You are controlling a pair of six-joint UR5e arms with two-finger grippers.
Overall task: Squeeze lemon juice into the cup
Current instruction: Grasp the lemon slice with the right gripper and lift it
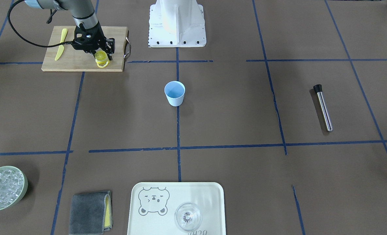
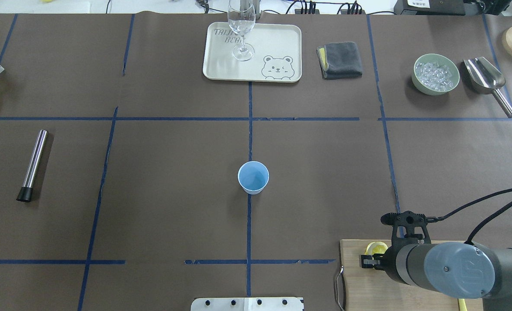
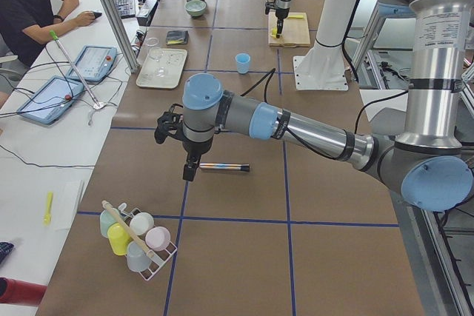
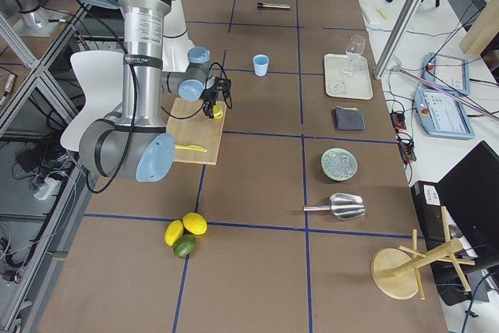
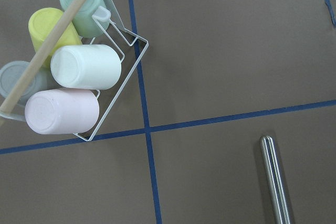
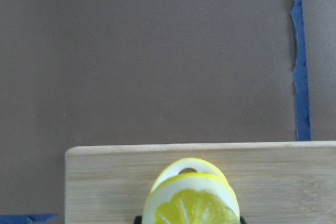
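The lemon slice (image 1: 100,57) is yellow with a wheel pattern and stands on edge between my right gripper's fingers over the wooden cutting board (image 1: 79,63). In the right wrist view the slice (image 6: 191,208) fills the bottom edge, with a hollow pale-yellow ring (image 6: 185,169) just behind it. My right gripper (image 1: 102,54) is shut on the slice. The light-blue cup (image 1: 174,93) stands upright and empty at the table's centre (image 2: 253,177), well away from the board. My left gripper (image 3: 189,172) hangs over the far end of the table; it is open.
A yellow knife (image 1: 61,44) lies on the board. A steel muddler (image 1: 323,107) lies on the left arm's side. A tray (image 1: 209,199) with a clear glass (image 1: 187,216), a grey cloth (image 1: 89,212) and a bowl of ice (image 1: 4,187) stand along the far edge. A cup rack (image 5: 79,77) sits below the left wrist.
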